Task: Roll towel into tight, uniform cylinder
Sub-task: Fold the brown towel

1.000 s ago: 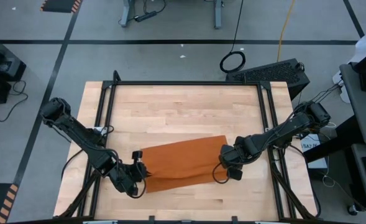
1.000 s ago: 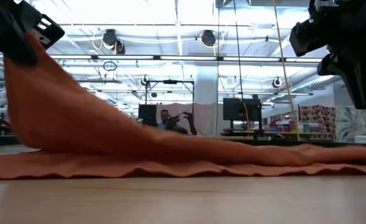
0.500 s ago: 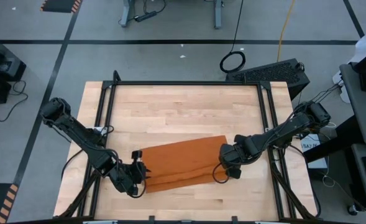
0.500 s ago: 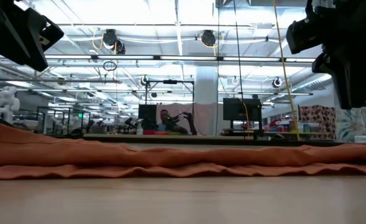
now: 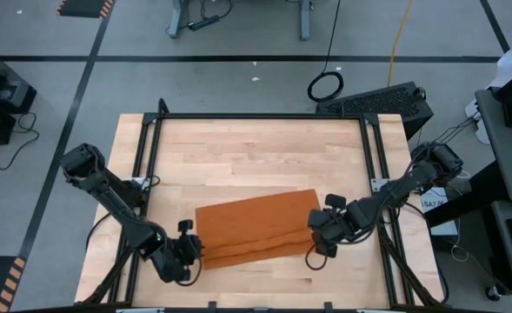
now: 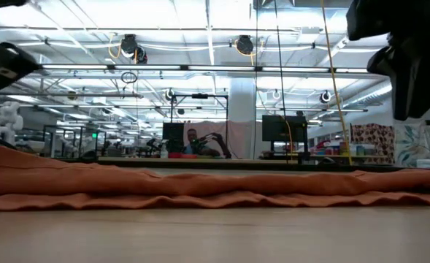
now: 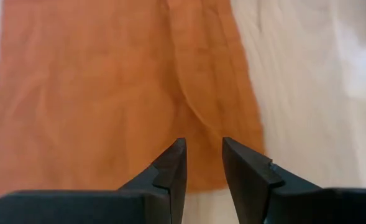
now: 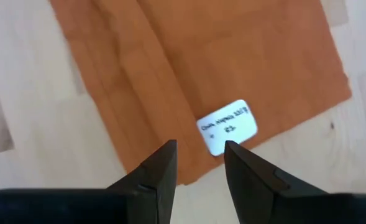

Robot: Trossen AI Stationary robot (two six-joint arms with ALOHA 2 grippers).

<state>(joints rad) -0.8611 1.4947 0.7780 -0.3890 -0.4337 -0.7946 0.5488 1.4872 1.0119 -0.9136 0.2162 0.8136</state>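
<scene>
Towel (image 5: pixel 257 228) is lying flat on the wooden table (image 5: pixel 256 148), near-side half, between the two claws, w/ a low fold running along its near edge. Left gripper (image 5: pixel 189 249) is sitting just off the towel's left end, near corner; right gripper (image 5: pixel 318 233) is sitting just off the right end.

Left wrist view: left claw's fingers (image 7: pixel 170 169) are standing slightly apart w/ nothing between them, only cloth and bare wood showing through the gap. Fold line is curving across the fabric (image 7: pixel 114 87) ahead of the tips. The tips aren't touching the cloth.

Right wrist view: right claw (image 8: pixel 201 163) is also gaping a little, gripping nothing. White tag (image 8: pixel 227 126) is lying on the towel corner just ahead of the tips; its print is too small to read. Several layered fold edges are running away from that claw.

Low view: towel (image 6: pixel 200 186) is showing as a low rumpled band across the tabletop. Both claws are mostly cut off at the upper corners, only the right one's fingertips are visible there. Tag is hidden from this angle. Room behind is cluttered, hard to make out.
</scene>
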